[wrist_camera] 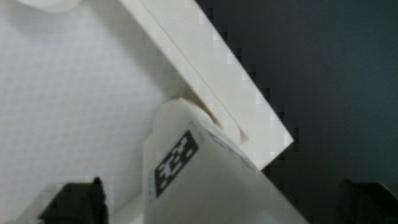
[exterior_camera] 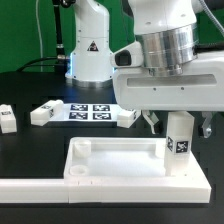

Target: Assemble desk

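One leg [exterior_camera: 180, 141] stands upright between the gripper's [exterior_camera: 178, 125] parted fingers.

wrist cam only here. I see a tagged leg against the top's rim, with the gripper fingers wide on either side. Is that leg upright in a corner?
Observer: Yes. In the exterior view the standing leg is upright at the desk top's near corner, on that view's right. The gripper is open around it.
Operator: Other legs?
Observer: Three lie loose on the table: the edge leg at the exterior view's left border, the second leg beside the marker board, and the third leg by the board's other end.
Operator: Any other socket filled?
Observer: The near corner socket on the exterior view's left is empty.
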You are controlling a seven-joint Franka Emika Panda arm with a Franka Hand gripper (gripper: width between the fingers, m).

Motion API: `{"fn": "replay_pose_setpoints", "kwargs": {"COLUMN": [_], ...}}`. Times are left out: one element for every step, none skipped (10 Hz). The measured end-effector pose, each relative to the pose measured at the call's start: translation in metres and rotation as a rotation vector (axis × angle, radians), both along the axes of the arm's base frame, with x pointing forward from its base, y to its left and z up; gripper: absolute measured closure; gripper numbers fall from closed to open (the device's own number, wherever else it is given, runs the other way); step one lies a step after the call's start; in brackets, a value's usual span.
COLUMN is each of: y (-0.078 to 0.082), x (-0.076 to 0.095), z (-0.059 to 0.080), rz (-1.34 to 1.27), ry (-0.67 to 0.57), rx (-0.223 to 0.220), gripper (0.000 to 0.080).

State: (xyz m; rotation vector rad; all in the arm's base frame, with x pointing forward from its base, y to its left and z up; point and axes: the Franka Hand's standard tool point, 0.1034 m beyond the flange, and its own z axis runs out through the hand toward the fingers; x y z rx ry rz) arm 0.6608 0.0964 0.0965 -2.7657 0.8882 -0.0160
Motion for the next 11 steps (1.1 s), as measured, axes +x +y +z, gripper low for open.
{"fn": "replay_pose_setpoints", "kwargs": {"y": [-0.001,0.002,0.0,-0.004,-0.003,-0.003,-0.002,-0.004,-0.005,-0.006,-0.009], "x": [0.0,0.003,0.004,0.005,0.005,0.005,0.005,0.005,0.005,0.006,0.007], "z": [0.002,0.005,0.006,0.006,0.006,0.006,0.006,0.006,0.006,0.006,0.006], "rz": [0.226,0.4,0.528,0.52,0.504,0.503,0.43,0.35,0.297,0.241,0.098], "ry": [-0.031,-0.064,-0.089,-0.088,-0.085,-0.085,-0.072,-0.057,-0.048,-0.042,-0.025], "rx": [-0.062,-0.109,-0.123,-0.123,-0.122,-0.122,-0.114,-0.11,-0.107,-0.102,-0.092], "gripper": [0.0151,0.0151,0.0151,0.0151,0.0177,0.0338,0.0338,0.0477,0.0504,0.0504,0.0504]}}
